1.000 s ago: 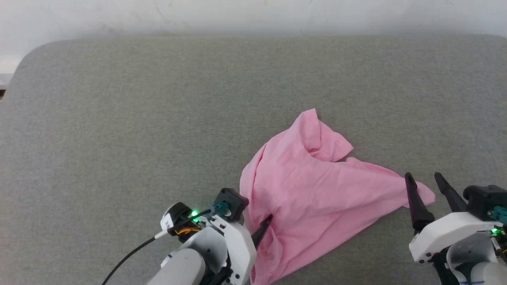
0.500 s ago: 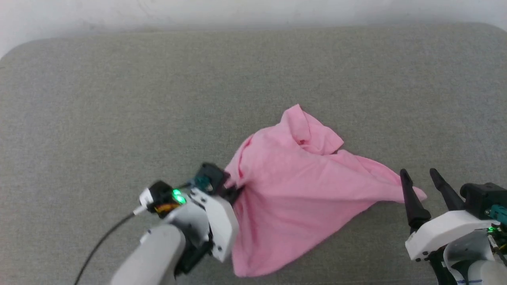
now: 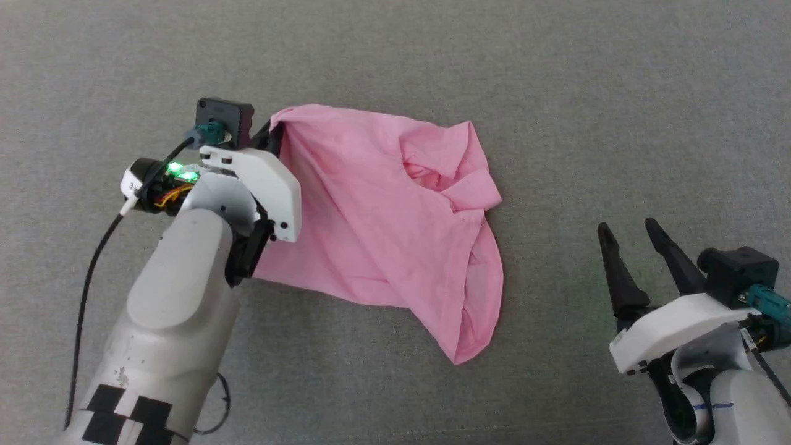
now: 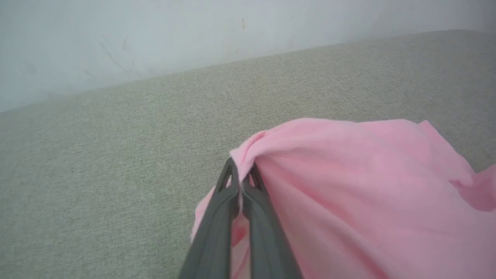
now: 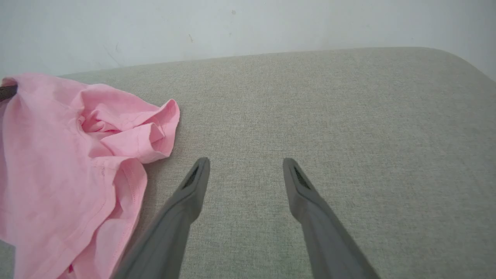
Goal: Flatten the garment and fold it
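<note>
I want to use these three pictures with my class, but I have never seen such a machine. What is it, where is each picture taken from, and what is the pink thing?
It is a two-armed robot. One picture looks down from its head; the other two come from cameras on its wrists, looking along each gripper's two dark fingers. The pink thing is a thin, wrinkled garment lying on a grey fabric surface. The left gripper is pinched shut on a bunched edge of it. The right gripper is open, holds nothing and is apart from the cloth.
</note>
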`<state>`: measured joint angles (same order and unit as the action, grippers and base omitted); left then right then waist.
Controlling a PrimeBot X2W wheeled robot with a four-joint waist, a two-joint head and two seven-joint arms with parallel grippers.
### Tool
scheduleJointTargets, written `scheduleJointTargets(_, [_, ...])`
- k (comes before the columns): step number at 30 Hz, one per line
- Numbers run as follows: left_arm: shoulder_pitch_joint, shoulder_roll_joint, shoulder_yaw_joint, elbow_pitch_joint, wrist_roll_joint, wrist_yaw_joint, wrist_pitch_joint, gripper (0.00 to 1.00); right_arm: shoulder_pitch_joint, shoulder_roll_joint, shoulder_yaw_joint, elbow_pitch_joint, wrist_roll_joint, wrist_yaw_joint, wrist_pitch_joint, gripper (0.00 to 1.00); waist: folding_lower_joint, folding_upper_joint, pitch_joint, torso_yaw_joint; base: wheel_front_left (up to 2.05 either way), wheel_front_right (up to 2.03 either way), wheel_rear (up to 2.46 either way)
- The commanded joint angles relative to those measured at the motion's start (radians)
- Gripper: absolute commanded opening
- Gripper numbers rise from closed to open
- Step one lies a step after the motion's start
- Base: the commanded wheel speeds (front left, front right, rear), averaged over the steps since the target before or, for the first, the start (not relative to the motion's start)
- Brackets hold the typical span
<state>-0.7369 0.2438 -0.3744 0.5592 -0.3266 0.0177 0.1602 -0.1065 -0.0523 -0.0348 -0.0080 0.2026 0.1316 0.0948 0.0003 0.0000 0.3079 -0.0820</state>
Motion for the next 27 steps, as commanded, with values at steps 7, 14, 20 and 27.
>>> scheduleJointTargets(7, [0.048, -0.086, 0.047, 0.074, -0.05, 0.054, -0.216, 1.0, 0.0, 0.002, 0.018, -0.014, 0.001, -0.001, -0.01, 1.0, -0.0003, 0.0, -0.02, 0.008, 0.0, 0.0, 0.0])
scheduleJointTargets(14, [0.217, -0.112, 0.06, -0.032, -0.057, 0.068, -0.397, 1.0, 0.052, 0.002, 0.075, -0.067, 0.0, -0.001, 0.034, 1.0, -0.0003, 0.0, -0.063, 0.053, 0.0, 0.0, 0.0])
scheduleJointTargets(20, [0.402, -0.111, 0.127, -0.302, -0.017, 0.076, -0.421, 1.0, 0.069, 0.002, 0.153, -0.089, 0.028, -0.001, 0.094, 1.0, -0.0003, 0.0, -0.061, 0.095, 0.0, 0.0, 0.0])
scheduleJointTargets(27, [0.505, -0.148, 0.224, -0.484, 0.046, 0.051, -0.422, 1.0, -0.034, 0.002, 0.19, 0.029, 0.075, -0.001, 0.207, 1.0, -0.0003, 0.0, -0.024, 0.146, 0.0, 0.0, 0.0])
